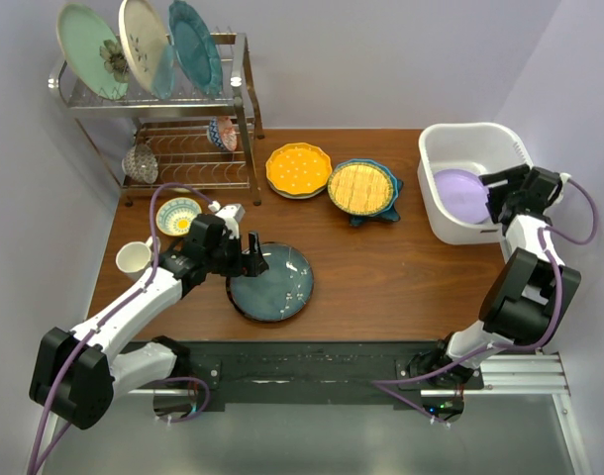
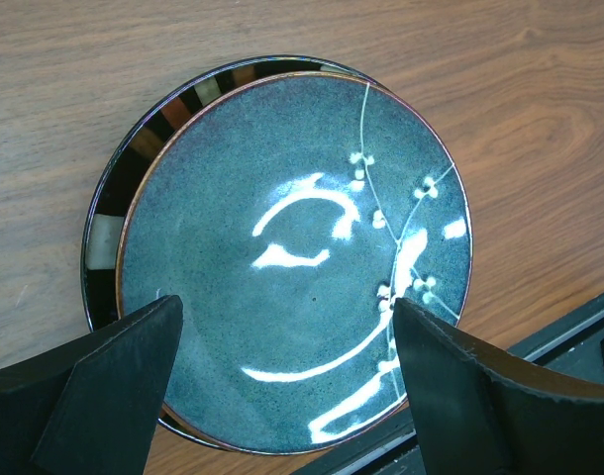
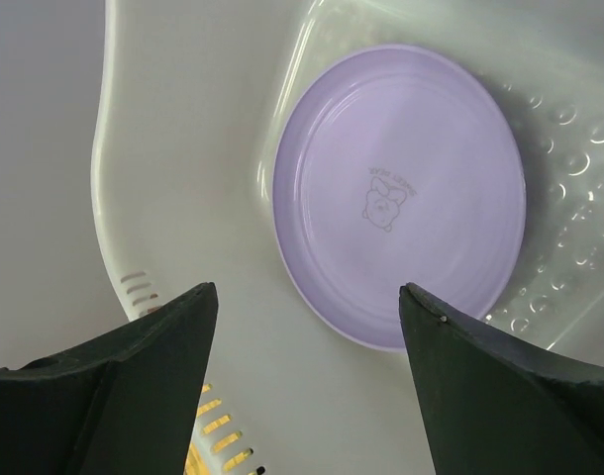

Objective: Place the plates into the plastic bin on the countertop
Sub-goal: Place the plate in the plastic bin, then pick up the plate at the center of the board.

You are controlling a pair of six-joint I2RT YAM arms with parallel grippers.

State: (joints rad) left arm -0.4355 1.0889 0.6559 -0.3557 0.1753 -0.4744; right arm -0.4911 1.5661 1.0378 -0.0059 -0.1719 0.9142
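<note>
Lilac plate (image 1: 460,195) (image 3: 401,193): lies inside the plastic bin (image 1: 477,139) (image 3: 183,148), printed face up, and touches no finger.
Plastic bin: white, stands at the far right of the table (image 1: 401,277), close to its right edge; one plate is in it.
Right gripper (image 1: 502,195) (image 3: 307,297): jaws spread wide, holding nothing, above the bin's near side with the lilac plate seen between the fingers.
Left gripper (image 1: 251,255) (image 2: 287,307): jaws spread wide and gripping nothing. The two fingers hover over the dark plate (image 1: 277,282) (image 2: 292,257) near its edge and do not touch it.
Dark plate: grey-blue glazed centre with white sprigs, flat on the wood near the table's front edge, the black base rail just beyond it. A dark striped rim shows past one side; whether that is a second plate beneath cannot be told.
Yellow scalloped plate (image 1: 298,169): flat at the far middle of the table, just beside the gridded one.
Yellow gridded plate (image 1: 361,186): blue-rimmed, rests on the blue star-shaped plate (image 1: 357,221), whose points stick out below it.
Open room: bare wood runs between the dark plate and the bin.
Plate count: one in the bin, at least four on the table.
Rack (image 1: 233,99): chrome wire, far left, holds three upright plates (image 1: 144,45) above and a patterned bowl (image 1: 221,134) below.
Left edge: one cup (image 1: 134,259) and one small flowered dish (image 1: 178,215).
</note>
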